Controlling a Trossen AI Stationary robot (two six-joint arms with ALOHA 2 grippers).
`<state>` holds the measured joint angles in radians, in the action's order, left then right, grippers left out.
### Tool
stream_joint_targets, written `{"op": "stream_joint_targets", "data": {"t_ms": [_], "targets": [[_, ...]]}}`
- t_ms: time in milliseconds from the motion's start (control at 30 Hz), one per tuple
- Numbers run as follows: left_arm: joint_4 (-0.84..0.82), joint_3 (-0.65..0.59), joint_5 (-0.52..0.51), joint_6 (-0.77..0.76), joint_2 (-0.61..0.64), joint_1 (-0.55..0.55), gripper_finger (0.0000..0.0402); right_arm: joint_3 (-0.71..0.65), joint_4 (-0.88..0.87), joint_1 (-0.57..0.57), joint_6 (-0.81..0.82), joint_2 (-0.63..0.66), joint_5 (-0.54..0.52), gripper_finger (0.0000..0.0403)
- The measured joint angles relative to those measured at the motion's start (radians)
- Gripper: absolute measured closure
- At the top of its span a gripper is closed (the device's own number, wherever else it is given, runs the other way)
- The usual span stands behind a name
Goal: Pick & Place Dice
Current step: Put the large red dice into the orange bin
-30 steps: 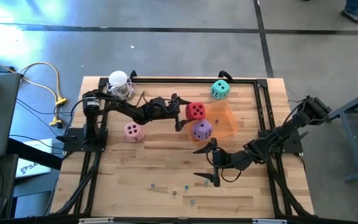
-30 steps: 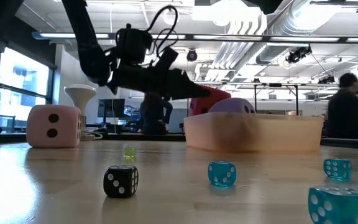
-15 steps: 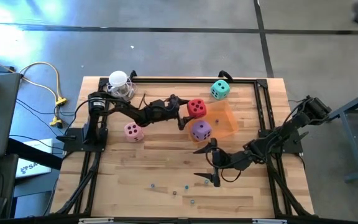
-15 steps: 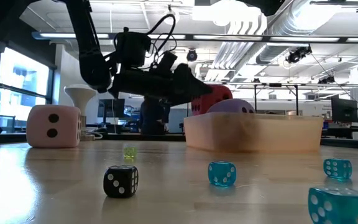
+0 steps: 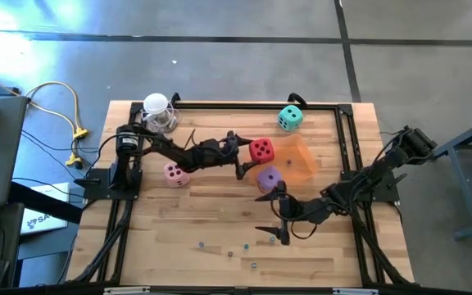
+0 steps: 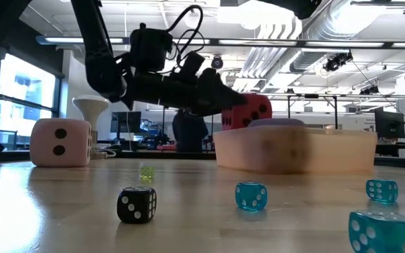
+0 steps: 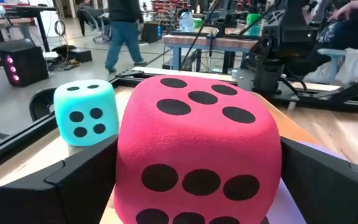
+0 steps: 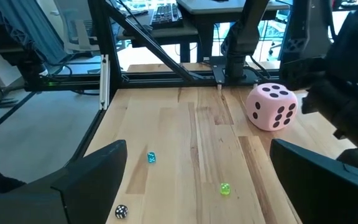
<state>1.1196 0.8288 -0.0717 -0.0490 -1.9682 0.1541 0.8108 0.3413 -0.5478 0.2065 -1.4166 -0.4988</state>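
My left gripper (image 5: 251, 152) holds the red die (image 5: 261, 150), which hangs just above the translucent orange tray (image 5: 298, 161). The purple die (image 5: 268, 177) sits inside that tray, and in the low view only its top (image 6: 276, 123) shows over the rim. On the wood near the far rail rests the teal die (image 5: 290, 118), also seen beyond the red one in the left wrist view (image 7: 84, 113). Toward the left side, the pink die (image 5: 174, 173) rests on the table. My right gripper (image 5: 274, 215) is open, over the near middle of the table. My left gripper pinches the red die (image 7: 197, 149) between its two fingers (image 7: 73, 180), one on each of two opposite side faces. The fingers come in about level from the table's left. The die is lifted clear, above the tray's rim (image 6: 294, 133).
Several tiny dice and beads lie on the near part of the table (image 5: 230, 252), one black (image 6: 136, 204) and some blue (image 6: 250, 196). A white funnel-like cup (image 5: 157, 110) stands at the far left corner. A black rail (image 5: 236, 104) frames the table. The pink die (image 8: 272, 107) shows ahead of my right gripper.
My left gripper has carried the red die a little toward the table's right, over the tray. In the low view the tray has slid slightly to the right, and the purple die now shows lower behind its rim.
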Motion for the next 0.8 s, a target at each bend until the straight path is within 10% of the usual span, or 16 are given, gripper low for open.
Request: {"op": "stream_joint_targets", "data": {"t_ms": [800], "targets": [[0.073,-0.002,-0.347,0.129,0.002,-0.161,0.0004,0.000,-0.026,0.009,0.010,-0.013,0.000,0.0016]]}}
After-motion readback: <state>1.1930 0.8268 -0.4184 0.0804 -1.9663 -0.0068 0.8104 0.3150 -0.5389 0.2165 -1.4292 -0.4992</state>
